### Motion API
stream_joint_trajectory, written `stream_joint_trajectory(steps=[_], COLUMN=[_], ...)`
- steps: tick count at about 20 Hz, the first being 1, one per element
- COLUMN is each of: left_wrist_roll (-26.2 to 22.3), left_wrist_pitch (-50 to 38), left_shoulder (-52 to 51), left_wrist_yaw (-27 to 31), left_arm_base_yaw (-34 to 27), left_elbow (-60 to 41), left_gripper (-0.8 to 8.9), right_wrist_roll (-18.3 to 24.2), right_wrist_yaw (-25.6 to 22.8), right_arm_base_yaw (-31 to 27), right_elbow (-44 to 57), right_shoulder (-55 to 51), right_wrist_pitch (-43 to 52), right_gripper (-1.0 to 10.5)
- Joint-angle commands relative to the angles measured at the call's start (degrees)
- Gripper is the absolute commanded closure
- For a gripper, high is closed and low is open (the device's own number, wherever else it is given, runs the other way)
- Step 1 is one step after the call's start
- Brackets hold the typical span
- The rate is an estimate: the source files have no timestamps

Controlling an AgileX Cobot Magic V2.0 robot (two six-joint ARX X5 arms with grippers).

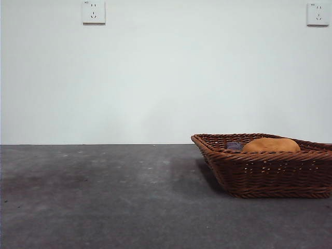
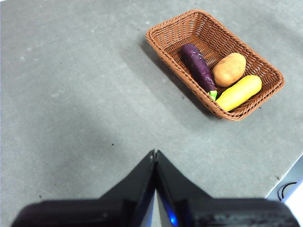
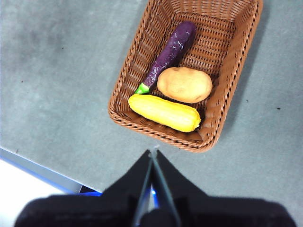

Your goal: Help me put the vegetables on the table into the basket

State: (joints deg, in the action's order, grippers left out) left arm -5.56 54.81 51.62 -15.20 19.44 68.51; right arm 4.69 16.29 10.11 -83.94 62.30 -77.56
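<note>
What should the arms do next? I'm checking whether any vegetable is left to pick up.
Probably nothing more than staying parked: the corn, potato and eggplant all lie inside the basket, no vegetable shows on the table, and the left gripper and right gripper are shut, holding nothing.

Wicker basket [image 3: 142, 47] on grey table [image 3: 57, 71] holds purple eggplant [image 3: 171, 49], potato [image 3: 184, 84], corn [image 3: 164, 112] side by side.

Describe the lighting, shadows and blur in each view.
Front view: even, soft light; the reddish-brown woven wicker basket casts a faint shadow on the dark grey table. Left wrist view: the shut left gripper is dark and blurred, the basket sharp. Right wrist view: the shut right gripper is blurred; the yellow corn cob is crisp, without glare.
</note>
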Motion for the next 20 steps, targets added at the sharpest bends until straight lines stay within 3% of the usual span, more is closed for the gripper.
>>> stream_joint_trajectory(steps=[1,20], left_wrist_roll=[-0.7,-0.76], left_wrist_pitch=[-0.37,-1.42], left_shoulder=[-0.04,0.15], left_wrist_yaw=[-0.09,0.22], left_arm_base_yaw=[-0.2,-0.2], left_elbow=[-0.17,-0.15], left_gripper=[8.18,8.17], right_wrist_roll=[-0.59,-0.48], right_wrist_yaw=[-0.15,-1.88], right_arm_base_yaw=[0.11,0.04], right_elbow=[-0.11,-0.11], right_shoulder=[0.07,1.57], right_wrist_pitch=[-1.2,-1.18], right_gripper=[9.5,9.5])
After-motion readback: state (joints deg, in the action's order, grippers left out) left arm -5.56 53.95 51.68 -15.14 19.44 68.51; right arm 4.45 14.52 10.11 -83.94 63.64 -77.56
